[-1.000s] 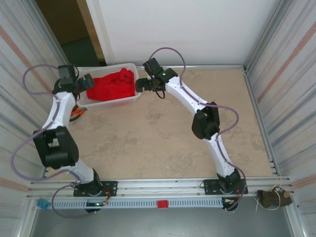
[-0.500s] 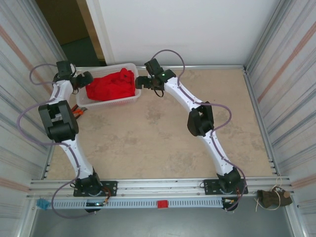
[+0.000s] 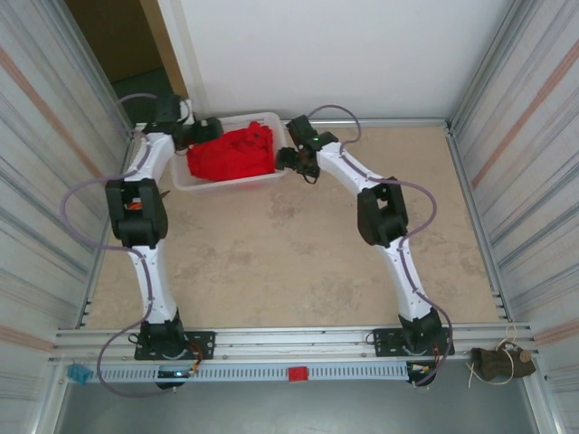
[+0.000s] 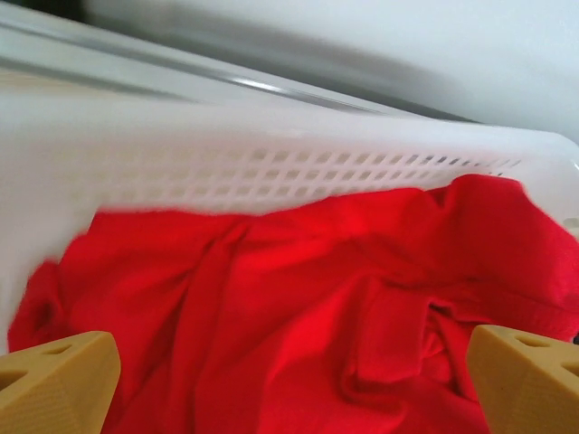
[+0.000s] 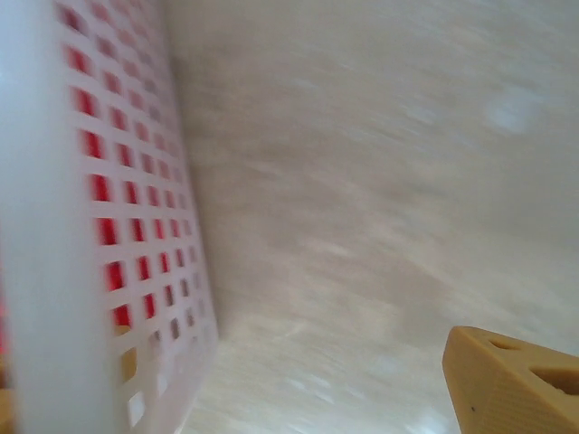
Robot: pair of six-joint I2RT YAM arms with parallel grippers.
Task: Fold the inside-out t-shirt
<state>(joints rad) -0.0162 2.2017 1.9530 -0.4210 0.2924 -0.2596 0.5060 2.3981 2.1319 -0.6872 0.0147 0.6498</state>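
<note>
The inside-out t-shirt [image 3: 233, 154] is a crumpled bright red heap in the white mesh basket [image 3: 231, 183] at the back left of the table. My left gripper [image 3: 206, 129] reaches over the basket's left end. In the left wrist view its yellow fingertips [image 4: 54, 384] stand wide apart just above the red t-shirt [image 4: 298, 298], holding nothing, with the basket wall [image 4: 271, 167] behind. My right gripper [image 3: 288, 158] is at the basket's right end, open [image 5: 244, 380]. The mesh wall [image 5: 54, 226] stands close to its left finger, and red t-shirt cloth [image 5: 99, 190] shows through the holes.
The tan tabletop [image 3: 298, 253] stretches wide in front of the basket. Pale striped curtains [image 3: 54, 136] close both sides and a white wall [image 3: 344, 54] the back. A dark doorway [image 3: 136, 54] opens at the back left. The basket lies near the back left corner.
The basket with the t-shirt has slid to the right and slightly back. Both grippers moved right with it, and the left arm stretched out towards the back.
</note>
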